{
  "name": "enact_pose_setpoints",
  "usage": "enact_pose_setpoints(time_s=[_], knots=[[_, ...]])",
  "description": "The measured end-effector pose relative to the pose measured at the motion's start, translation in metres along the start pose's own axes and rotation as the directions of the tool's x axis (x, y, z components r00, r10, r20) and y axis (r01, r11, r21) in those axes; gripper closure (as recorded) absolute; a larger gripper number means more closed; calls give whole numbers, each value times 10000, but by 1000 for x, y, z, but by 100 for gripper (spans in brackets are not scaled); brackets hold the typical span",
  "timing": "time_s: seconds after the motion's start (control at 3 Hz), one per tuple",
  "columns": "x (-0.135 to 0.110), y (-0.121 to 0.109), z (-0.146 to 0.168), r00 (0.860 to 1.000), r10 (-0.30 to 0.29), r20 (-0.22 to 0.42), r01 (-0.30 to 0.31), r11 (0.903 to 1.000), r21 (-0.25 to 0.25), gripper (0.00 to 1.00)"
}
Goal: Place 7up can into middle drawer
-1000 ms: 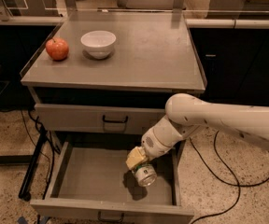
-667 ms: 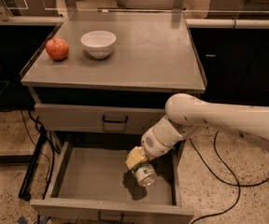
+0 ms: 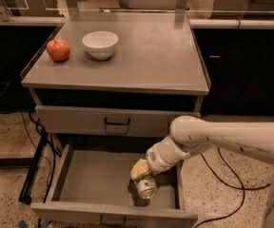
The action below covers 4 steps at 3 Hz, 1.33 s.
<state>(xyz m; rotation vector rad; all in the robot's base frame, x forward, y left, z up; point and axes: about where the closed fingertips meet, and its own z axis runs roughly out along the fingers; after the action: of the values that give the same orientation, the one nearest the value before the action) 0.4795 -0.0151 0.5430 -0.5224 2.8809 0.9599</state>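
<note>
Gripper: gripper point(image 3: 141, 171) was low inside the open middle drawer point(image 3: 94, 184), at its right front part.
Jaws: closed on the can point(image 3: 147, 188), gripping its body.
Can: directly under the jaws, tilted, shiny metal end facing up towards the camera; just above or on the drawer floor, which could not be told.
Markings: greenish label on the can; no writing legible.
Upper drawer: upper drawer point(image 3: 80, 120) was shut, above and behind the jaws.
Tabletop: apple point(image 3: 58, 50) and white bowl point(image 3: 100, 44) stood side by side, far above and left of the jaws.
</note>
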Motion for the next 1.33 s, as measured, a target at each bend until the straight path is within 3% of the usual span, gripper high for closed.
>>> enact_pose_setpoints(time_s=[0.33,0.67,1.33], knots=[[0,0,0,10000,0,0,0,10000,0,100],[7,-13,16,9984,573,38,-573,9984,12,100],[15,-44,58,9836,1802,101,-1802,9836,5,100]])
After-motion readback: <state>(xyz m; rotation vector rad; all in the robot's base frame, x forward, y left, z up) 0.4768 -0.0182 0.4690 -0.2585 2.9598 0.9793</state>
